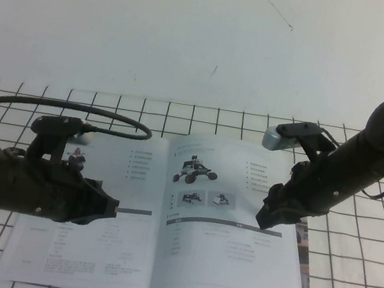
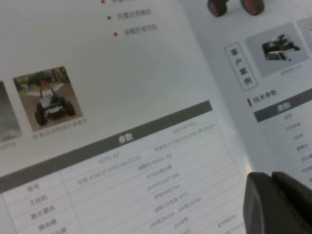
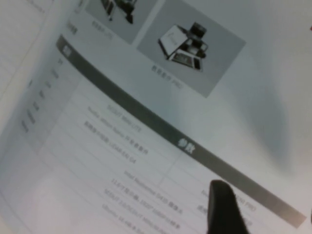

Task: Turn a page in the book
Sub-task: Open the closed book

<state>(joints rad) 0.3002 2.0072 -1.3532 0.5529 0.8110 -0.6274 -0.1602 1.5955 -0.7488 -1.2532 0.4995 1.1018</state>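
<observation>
The book (image 1: 165, 220) lies open and flat on the gridded table (image 1: 359, 287), filling the lower centre of the high view. Its spine runs from the upper centre of the spread down to the lower edge of the frame, and the long axis of the open spread runs left to right. Printed text reads upright toward the lower edge.

The page (image 1: 233, 231) is the right-hand leaf, lying flat, with vehicle photos above a dark grey bar (image 1: 234, 226) and a table of fine text. Its outer edge lies toward the right of the frame, where a strip of the leaf beneath shows.

The right gripper (image 1: 266, 218) comes in from the upper right, arm sloping down and to the left, its tip at the right end of the grey bar (contact with the paper cannot be confirmed). One dark fingertip (image 3: 225, 207) shows over the table text in the right wrist view; how far the fingers are parted cannot be told.

The left gripper (image 1: 110, 210) reaches in from the left edge, arm roughly level, over the left-hand leaf near its own grey bar. Its fingers (image 2: 280, 204) look drawn together, holding nothing.
</observation>
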